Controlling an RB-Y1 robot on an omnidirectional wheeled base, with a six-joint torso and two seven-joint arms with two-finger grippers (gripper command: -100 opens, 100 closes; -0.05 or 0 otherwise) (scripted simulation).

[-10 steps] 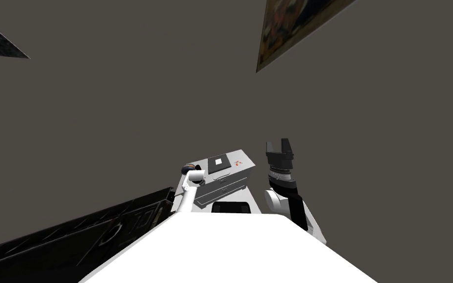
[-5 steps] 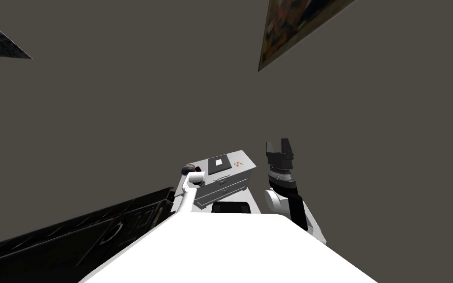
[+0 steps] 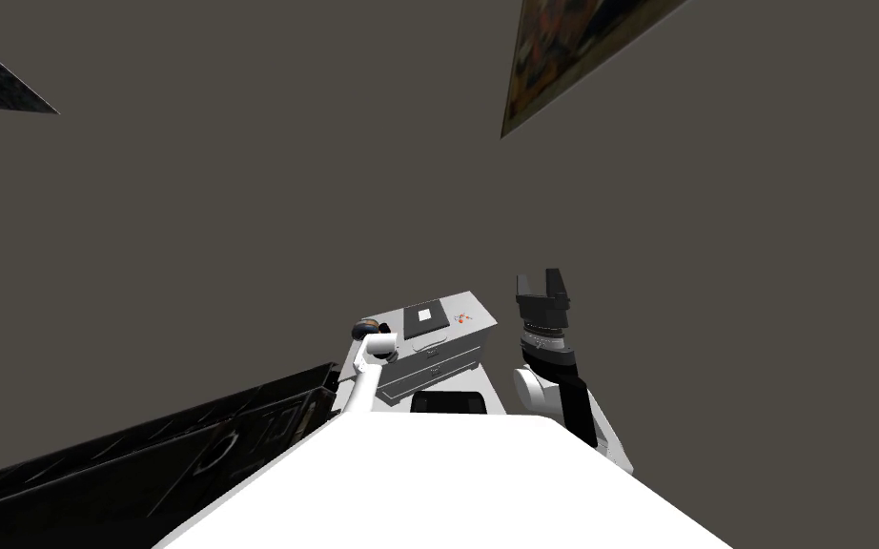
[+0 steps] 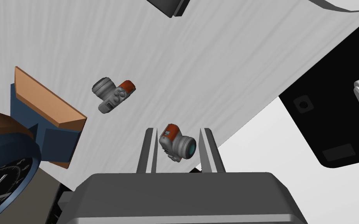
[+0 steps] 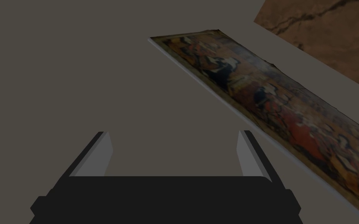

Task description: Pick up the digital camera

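L claw (image 4: 178, 130) narrow, not pinching camera (image 4: 178, 144) by table (image 4: 213, 58) edge; prob stiff, light, lens fragile: hold body sides; R claw (image 5: 175, 132) wide

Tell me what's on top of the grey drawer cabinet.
On the cabinet: one camera between the left gripper's jaws, a second camera, a dark slab, a blue clock. Its body hides the near edge.

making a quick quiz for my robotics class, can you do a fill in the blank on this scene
The digital camera sits between the two ___ of the left claw. With the second camera farther off, the pale top holds ___ cameras. The fingers of the right claw stand ___. The clock has a ___ rim.
Missing words: fingers, two, open, blue.
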